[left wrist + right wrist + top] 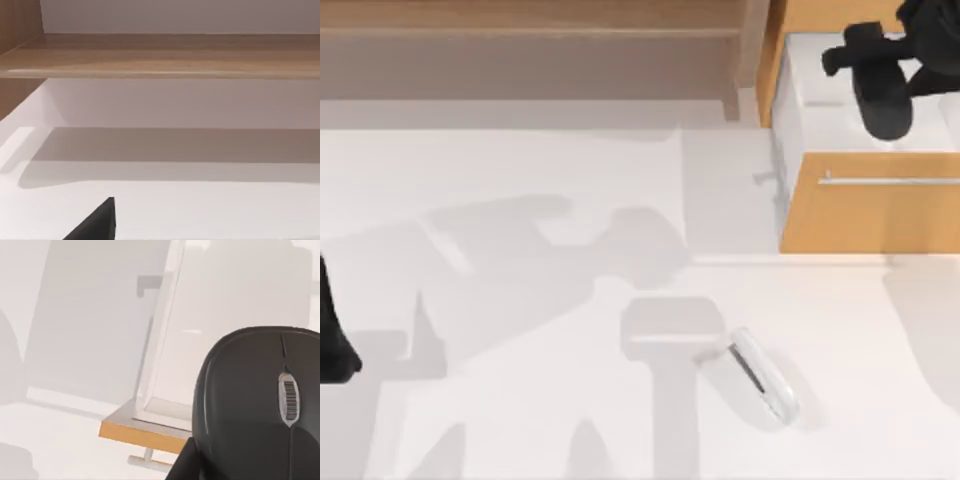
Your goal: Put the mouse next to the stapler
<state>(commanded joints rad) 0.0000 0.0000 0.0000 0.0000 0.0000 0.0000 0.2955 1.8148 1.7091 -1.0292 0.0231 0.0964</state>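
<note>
White surface [520, 420] up front carries the stapler [760, 375], lying diagonally, well nearer and left of the mouse [882, 95], which is held clamped in the right tool [880, 70] above the far-right drawer [870, 205].

Right end effector [880, 95] at far right, apparently closed around mouse [260, 405]; left arm parked at left edge.
</note>
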